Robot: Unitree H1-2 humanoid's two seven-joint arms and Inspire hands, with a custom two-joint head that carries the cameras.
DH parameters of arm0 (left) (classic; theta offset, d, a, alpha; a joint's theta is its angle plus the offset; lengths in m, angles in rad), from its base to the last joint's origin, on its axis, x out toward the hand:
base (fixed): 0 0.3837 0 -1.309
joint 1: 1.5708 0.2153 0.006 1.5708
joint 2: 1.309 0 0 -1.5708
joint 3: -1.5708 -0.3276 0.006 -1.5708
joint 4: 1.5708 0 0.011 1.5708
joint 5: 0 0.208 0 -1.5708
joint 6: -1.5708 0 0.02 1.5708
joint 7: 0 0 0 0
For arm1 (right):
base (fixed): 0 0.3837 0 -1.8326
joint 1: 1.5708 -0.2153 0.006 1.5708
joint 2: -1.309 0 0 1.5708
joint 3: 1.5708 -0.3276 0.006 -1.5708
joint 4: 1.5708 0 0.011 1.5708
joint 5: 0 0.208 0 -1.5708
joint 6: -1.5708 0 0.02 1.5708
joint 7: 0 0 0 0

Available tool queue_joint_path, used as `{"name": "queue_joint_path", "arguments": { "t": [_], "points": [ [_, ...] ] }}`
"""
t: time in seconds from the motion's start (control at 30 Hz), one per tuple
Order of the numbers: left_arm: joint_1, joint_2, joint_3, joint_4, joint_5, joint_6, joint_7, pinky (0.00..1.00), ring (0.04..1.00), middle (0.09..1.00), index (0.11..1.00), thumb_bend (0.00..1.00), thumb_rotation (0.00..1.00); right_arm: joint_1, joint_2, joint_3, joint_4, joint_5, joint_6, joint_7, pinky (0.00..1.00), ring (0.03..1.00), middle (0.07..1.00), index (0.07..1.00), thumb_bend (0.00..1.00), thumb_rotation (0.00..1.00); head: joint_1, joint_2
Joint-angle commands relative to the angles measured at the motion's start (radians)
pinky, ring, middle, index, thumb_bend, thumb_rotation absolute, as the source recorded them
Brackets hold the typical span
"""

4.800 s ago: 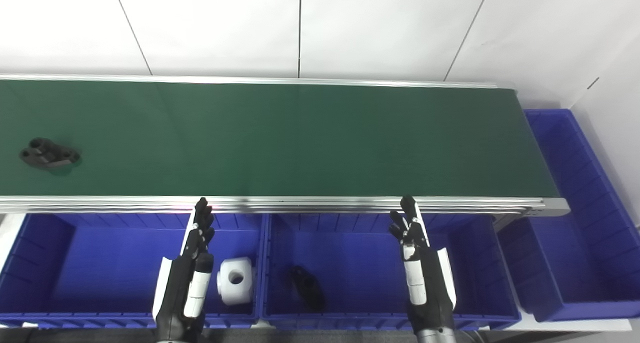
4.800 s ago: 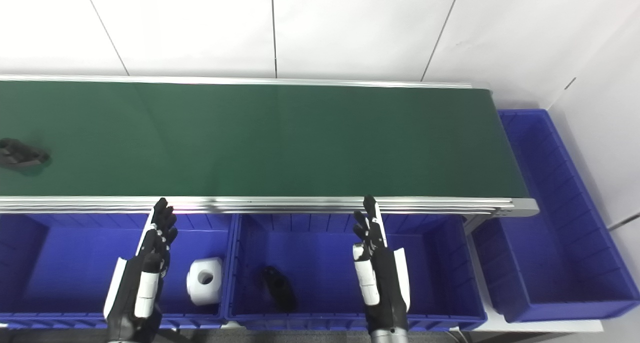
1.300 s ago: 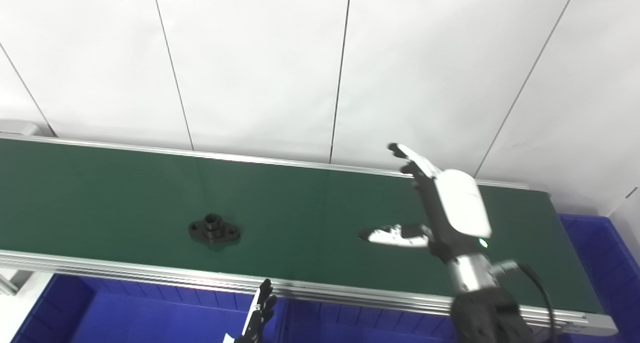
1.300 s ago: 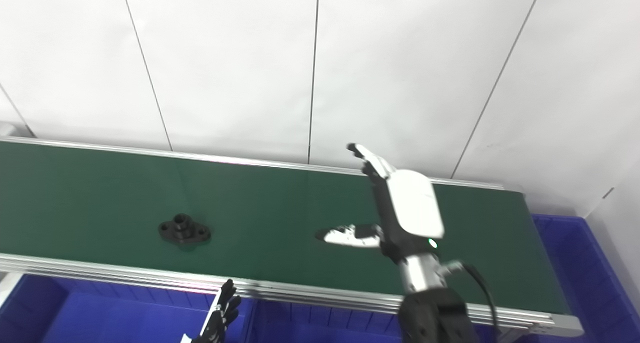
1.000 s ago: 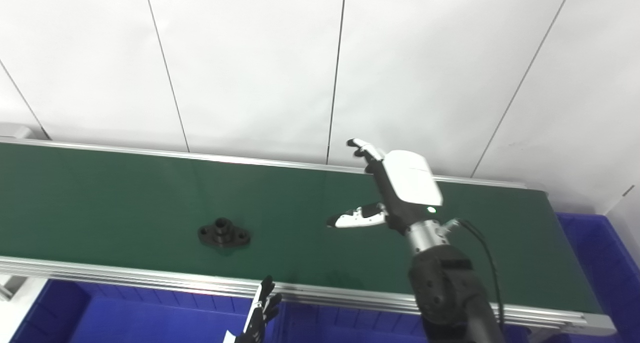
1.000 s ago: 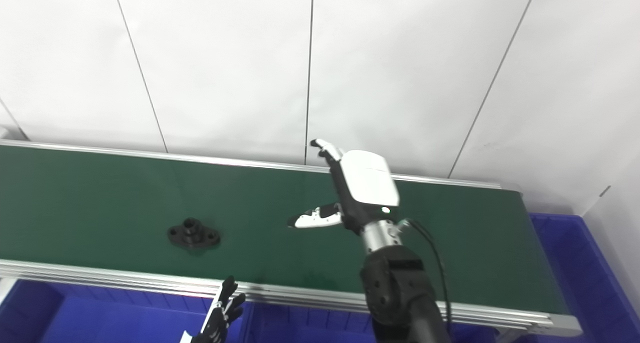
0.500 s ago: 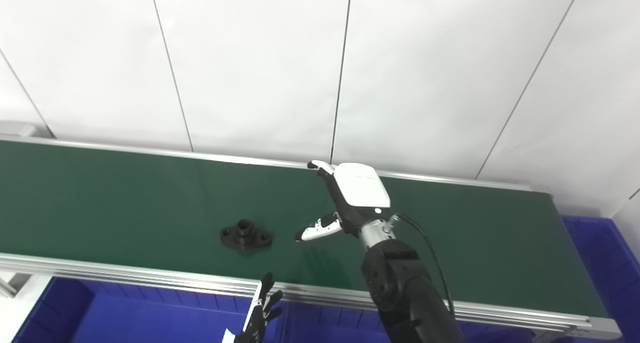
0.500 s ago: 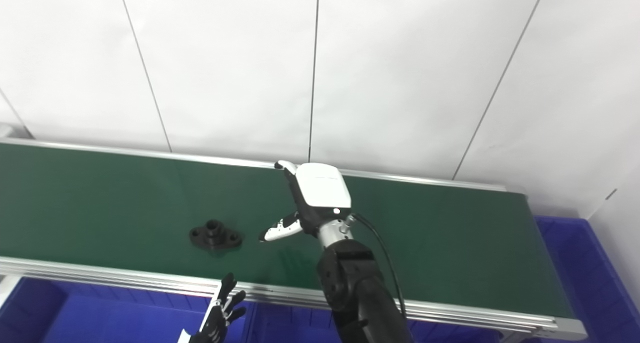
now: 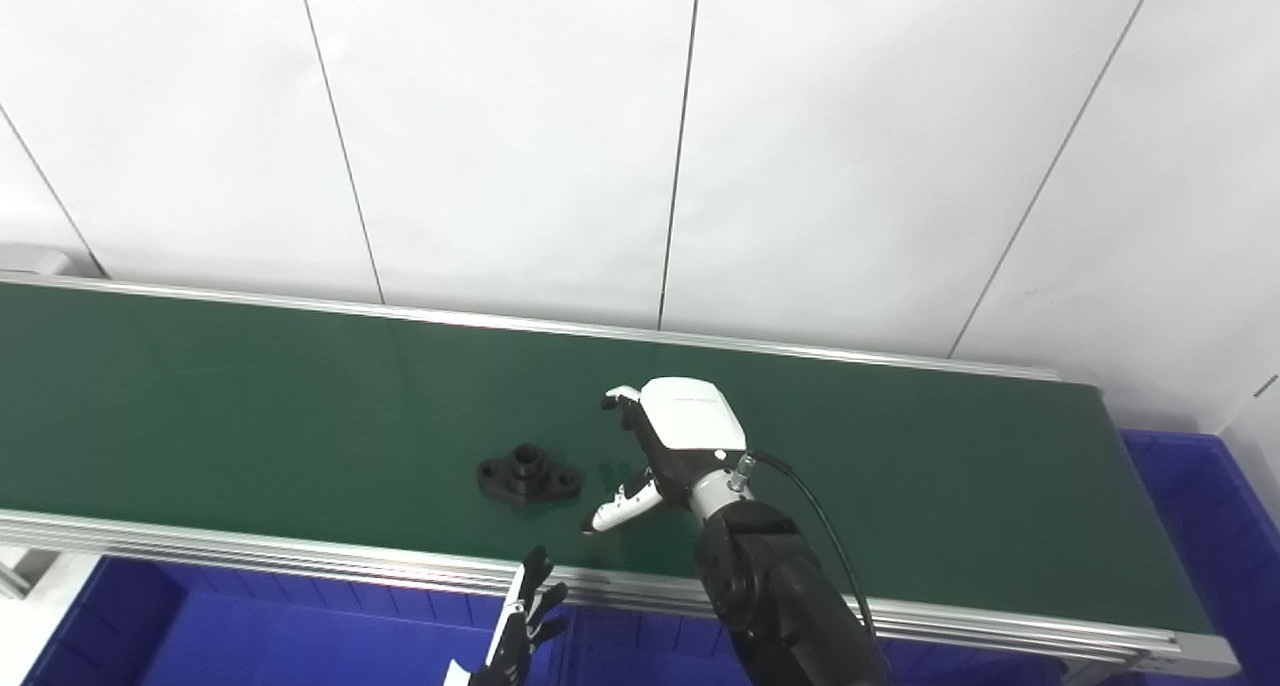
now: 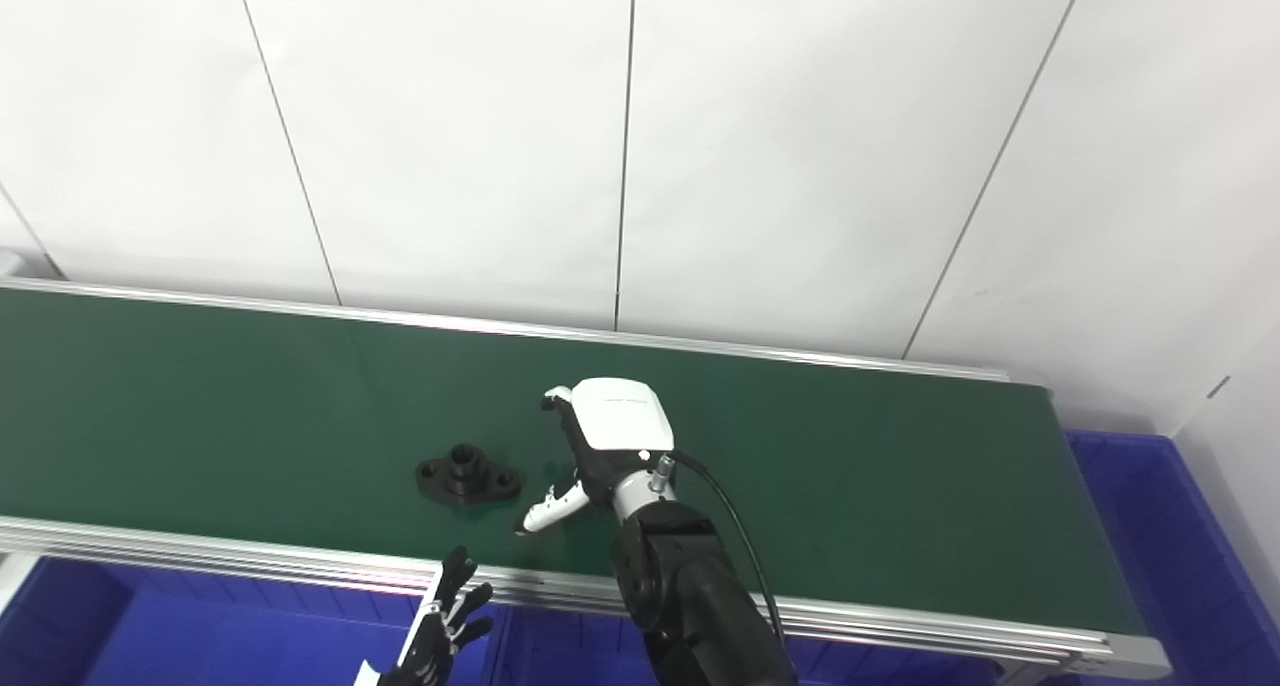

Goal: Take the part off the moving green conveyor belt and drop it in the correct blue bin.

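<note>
left hand [image 9: 520, 638]: cut by bottom edge | blue bins [image 9: 300, 636]: mostly cropped

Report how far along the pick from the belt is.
Done: the right hand is open over the green belt, just right of the black part. In hand: nothing, with no contact visible. Left: grasp the part, lift it, drop it in a blue bin. The left hand waits low.
</note>
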Motion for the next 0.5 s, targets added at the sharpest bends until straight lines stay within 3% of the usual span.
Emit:
{"name": "queue_joint_path", "arguments": {
  "t": [0.0,0.17,0.47],
  "points": [
    [0.047,-0.176,-0.121,-0.045,0.034,-0.035,0.034,0.82,0.905,0.981,1.0,0.86,0.83,-0.061,0.05,-0.012,-0.017,0.04,0.017,-0.051,0.34,0.491,0.655,0.797,1.0,0.33,0.003,-0.002],
    [0.054,-0.182,-0.133,-0.05,0.047,-0.035,0.043,0.81,0.901,0.977,1.0,0.91,0.85,-0.051,0.08,-0.031,-0.002,0.107,0.033,-0.074,0.31,0.431,0.574,0.773,0.99,0.33,0.017,-0.001],
    [0.069,-0.192,-0.161,-0.057,0.079,-0.049,0.07,0.78,0.88,0.961,1.0,0.87,0.84,-0.058,0.093,-0.016,0.004,0.149,0.059,-0.071,0.31,0.417,0.573,0.773,0.93,0.36,0.043,0.005]
  ]
}}
